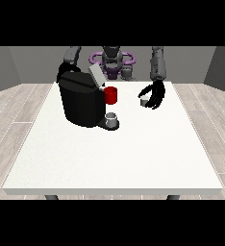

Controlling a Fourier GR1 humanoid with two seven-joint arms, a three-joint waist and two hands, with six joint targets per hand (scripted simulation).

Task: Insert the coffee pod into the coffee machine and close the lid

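Coffee pod point(144, 101), a small pale cylinder, is sitting upright on the white table point(109, 158), well out to the view's right of the coffee machine point(81, 102).

Front view: the hand at the view's right point(154, 95) is being held right at the pod, its dark fingers draped down around the pod's far and right side. Contact cannot be confirmed; the fingers are seen curving about the pod, but whether they are closing on it or only cupping it cannot be told. The pod is judged not yet lifted, its base appearing to rest on the table. This hand is plainly the nearer one. The move ahead is judged to turn on one relation: the machine's open top lies toward the view's left of the pod and higher, so a lift and a sideways carry are being called for.

The lid point(96, 76) is standing tilted up, open. A red part point(111, 95) is showing at the machine's front, and a small grey cup point(112, 118) is sitting on its base below.

The hand at the view's left is being partly hidden behind the machine; its arm point(72, 56) and part of the dark hand are showing. The pod slot itself cannot be made out.
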